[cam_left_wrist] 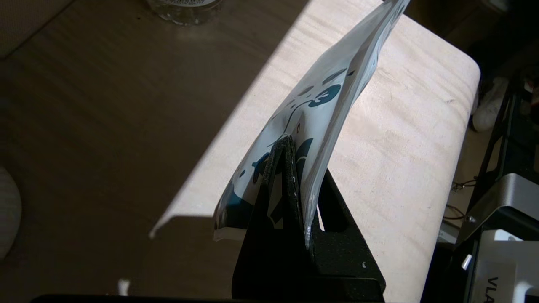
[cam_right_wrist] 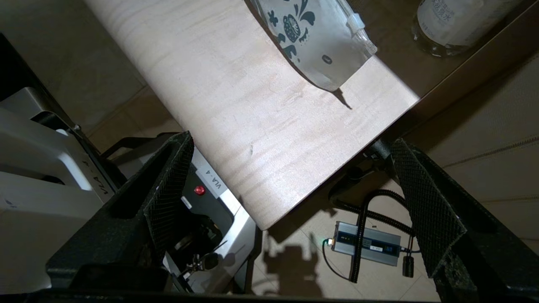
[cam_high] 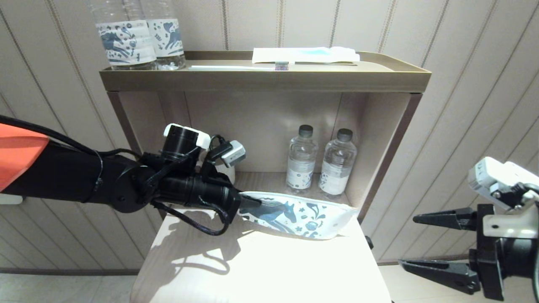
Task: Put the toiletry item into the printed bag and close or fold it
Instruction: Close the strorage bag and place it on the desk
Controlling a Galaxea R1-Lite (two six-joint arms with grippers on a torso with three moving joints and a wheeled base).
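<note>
Head view: the left gripper [cam_high: 246,203] is clamped on one end of the printed bag [cam_high: 297,214], whose long axis runs sideways above the table [cam_high: 261,269], far corner drooping toward the table's right edge. The right gripper [cam_high: 440,244] waits off that edge, fingers spread, the nearer arm to the bag's free end. No comb is visible.

Left wrist view: both fingers [cam_left_wrist: 286,168] pinch the bag [cam_left_wrist: 324,105], held on edge, clear of the table [cam_left_wrist: 400,139].

Right wrist view: wide-apart fingers [cam_right_wrist: 425,198] point toward the bag's zip corner [cam_right_wrist: 320,46] over the table [cam_right_wrist: 236,105].

L gripper [cam_high: 248,202] clamping printed bag [cam_high: 301,216]
</note>
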